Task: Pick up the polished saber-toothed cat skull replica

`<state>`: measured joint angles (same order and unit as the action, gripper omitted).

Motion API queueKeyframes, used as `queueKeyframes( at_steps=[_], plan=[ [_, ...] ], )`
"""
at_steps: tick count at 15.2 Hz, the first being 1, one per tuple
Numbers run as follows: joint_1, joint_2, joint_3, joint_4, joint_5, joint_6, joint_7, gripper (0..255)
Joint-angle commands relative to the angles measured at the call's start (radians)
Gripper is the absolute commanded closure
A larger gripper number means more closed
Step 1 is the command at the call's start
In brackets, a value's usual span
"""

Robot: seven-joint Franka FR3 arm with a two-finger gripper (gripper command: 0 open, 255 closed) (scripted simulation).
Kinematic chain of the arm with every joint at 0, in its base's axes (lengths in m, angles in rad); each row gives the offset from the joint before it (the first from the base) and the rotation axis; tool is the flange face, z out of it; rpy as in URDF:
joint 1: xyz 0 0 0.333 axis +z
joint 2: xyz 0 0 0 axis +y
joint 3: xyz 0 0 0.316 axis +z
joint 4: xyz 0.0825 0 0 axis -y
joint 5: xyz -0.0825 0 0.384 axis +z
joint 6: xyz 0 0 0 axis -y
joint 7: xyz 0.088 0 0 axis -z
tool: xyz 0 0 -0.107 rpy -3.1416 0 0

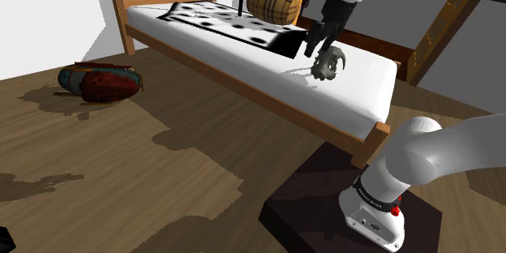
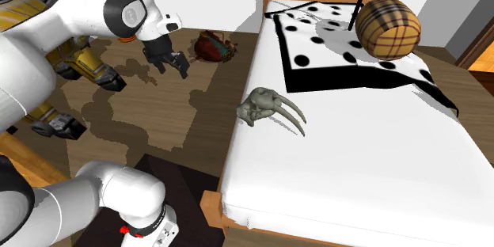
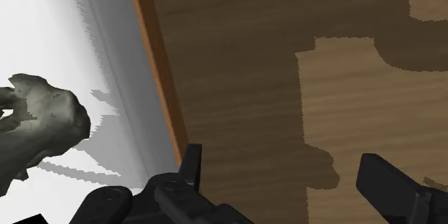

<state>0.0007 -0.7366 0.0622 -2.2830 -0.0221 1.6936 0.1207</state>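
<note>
Skull (image 2: 265, 107): grey-green, with two long curved fangs; it lies on the white mattress close to the bed's side edge.
Pincer (image 2: 174, 67): fingers spread with nothing between them; it hangs over the floor beside the bed's wooden rail, apart from the skull.
Bed (image 2: 380, 166): wooden frame and headboard, bare white mattress around the skull.
Blanket (image 2: 332, 47): white with black dots and border, spread at the head end, well apart from the skull.
Cushion (image 2: 388, 25): round, tan plaid, resting on the blanket.
Floor (image 1: 162, 170): brown wood.
Bundle (image 1: 97, 81): red and teal, on the floor near the headboard.
Stand (image 1: 316, 203): dark box beside the bed's foot corner.
</note>
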Motion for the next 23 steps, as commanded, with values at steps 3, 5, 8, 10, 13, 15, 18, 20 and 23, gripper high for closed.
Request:
queueKeyframes(
  at_steps=[3, 5, 8, 10, 13, 15, 18, 20, 23],
  plan=[
    [-0.028, 0.079, -0.031, 0.068, 0.007, -0.015, 0.015, 0],
    [-0.053, 0.156, -0.062, 0.137, 0.016, -0.033, 0.029, 0],
    [-0.087, 0.270, -0.111, 0.243, 0.035, -0.066, 0.048, 0],
    [-0.108, 0.345, -0.145, 0.315, 0.051, -0.091, 0.059, 0],
    [-0.139, 0.456, -0.197, 0.424, 0.082, -0.134, 0.074, 0],
    [-0.162, 0.529, -0.232, 0.498, 0.107, -0.166, 0.083, 0],
    [-0.199, 0.641, -0.284, 0.611, 0.150, -0.218, 0.094, 0],
    [-0.226, 0.716, -0.318, 0.687, 0.184, -0.256, 0.101, 0],
    [-0.276, 0.831, -0.365, 0.804, 0.239, -0.318, 0.113, 0]
  ],
)
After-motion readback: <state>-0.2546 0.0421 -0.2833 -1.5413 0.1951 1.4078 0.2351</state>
